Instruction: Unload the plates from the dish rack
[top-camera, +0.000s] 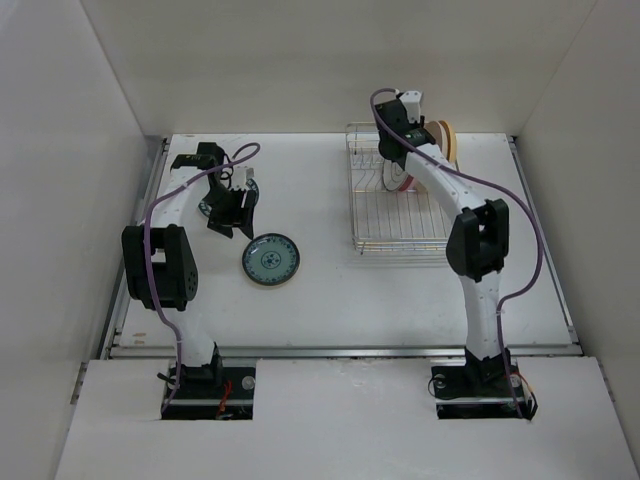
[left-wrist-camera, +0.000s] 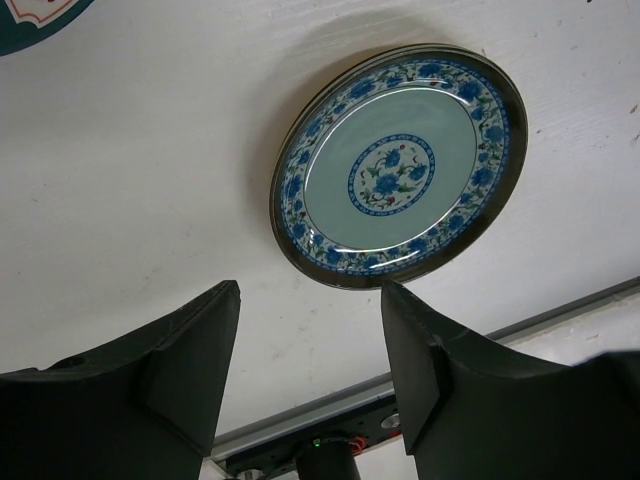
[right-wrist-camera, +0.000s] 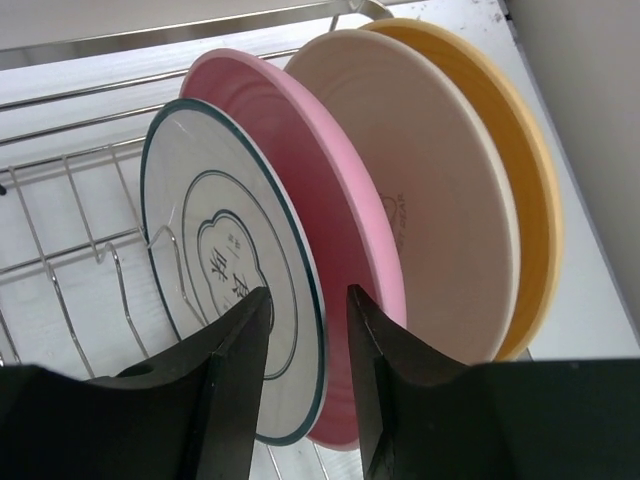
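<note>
You had the right fingers (right-wrist-camera: 230, 390) open astride the rim of the white plate (right-wrist-camera: 215, 240) in the dish rack (right-wrist-camera: 90, 45), with the pink plate (right-wrist-camera: 300, 150) close behind. Slipping one finger between them before closing looked wise. Your left fingers (left-wrist-camera: 190, 350) were open and empty above the teal plate (left-wrist-camera: 395, 170) on the surface (left-wrist-camera: 150, 150).

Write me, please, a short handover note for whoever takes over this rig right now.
Left gripper: open and empty, above the table beside the teal plate.
Right gripper: open, jaws either side of the rim of the white plate in the rack.
Done: the teal plate lies flat on the table; a second plate lies near it, mostly out of view.
Left: the white plate, pink plate, cream plate and orange plate stand upright in the rack. Cream and orange are two separate plates.
</note>
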